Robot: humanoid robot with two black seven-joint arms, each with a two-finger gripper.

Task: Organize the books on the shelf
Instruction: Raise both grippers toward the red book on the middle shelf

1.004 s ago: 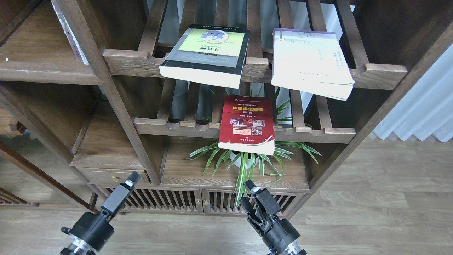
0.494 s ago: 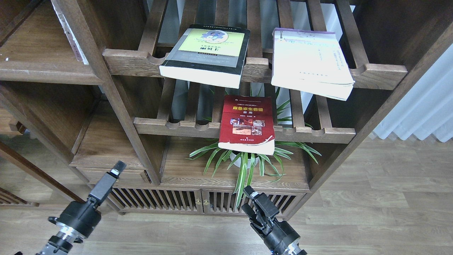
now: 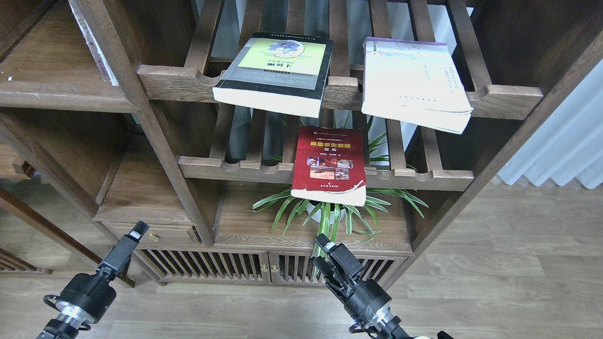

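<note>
A dark wooden bookcase fills the view, 3 paperbacks lying flat on its slatted racks, overhanging the scalloped rails, seemingly awaiting tidier placement on their own racks. The thick black-and-lime-green book and pale white book share the upper rack; the red book, its corner worn, sits below, above a potted spider plant. Both arms move low, empty: right gripper jaws fully open; left gripper jaws' state unclear.
</note>
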